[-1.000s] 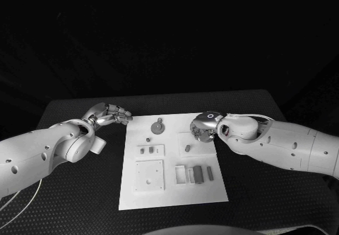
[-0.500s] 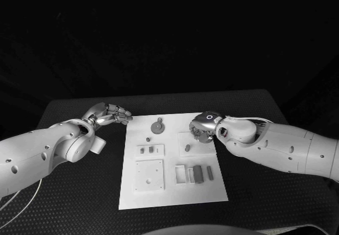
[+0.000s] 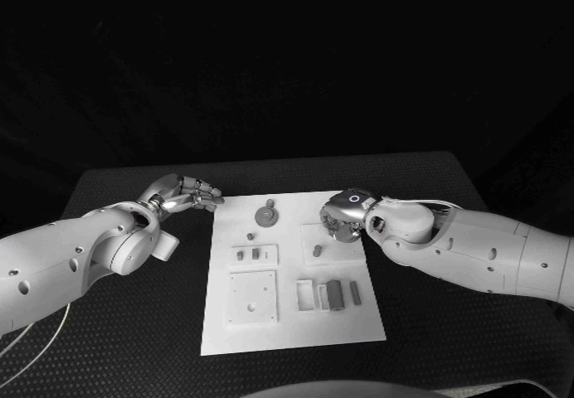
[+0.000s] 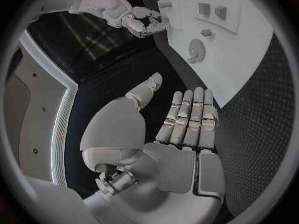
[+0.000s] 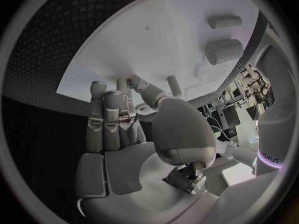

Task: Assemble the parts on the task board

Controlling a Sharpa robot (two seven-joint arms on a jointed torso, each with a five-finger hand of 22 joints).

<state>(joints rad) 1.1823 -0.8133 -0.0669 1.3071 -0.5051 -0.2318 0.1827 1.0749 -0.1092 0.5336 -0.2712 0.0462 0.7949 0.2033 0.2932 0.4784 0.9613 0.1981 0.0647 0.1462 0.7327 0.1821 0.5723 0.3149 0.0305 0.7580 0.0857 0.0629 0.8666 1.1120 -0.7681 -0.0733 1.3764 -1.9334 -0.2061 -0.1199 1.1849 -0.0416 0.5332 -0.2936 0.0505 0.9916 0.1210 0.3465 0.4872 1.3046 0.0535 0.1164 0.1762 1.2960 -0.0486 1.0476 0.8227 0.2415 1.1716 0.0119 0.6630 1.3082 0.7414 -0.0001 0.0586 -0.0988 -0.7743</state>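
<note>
Both hands: I see the left hand off the board's far-left corner over the worktop, and the right hand over the upper right of the task board.
Task board: it lies flat mid-worktop, with small parts spread across it.
Parts on board: a round disc piece near the top, a small upright peg just below my right hand, a square plate lower left, and a row of short blocks lower right.
Handling, my judgement: the parts look small, stiff and light, probably smooth plastic, so likely to skid or tip under a clumsy touch. I would take the peg by its sides with a fingertip pinch, from above.
Left hand state: in the left wrist view its fingers lie straight and side by side with the thumb held off, holding nothing.
Right hand state: in the right wrist view the fingers are extended together and the thumb reaches across towards their tips; I see nothing between them, though I cannot be certain.
Right arm pose: forearm comes in low across the worktop, palm turned towards the board.
</note>
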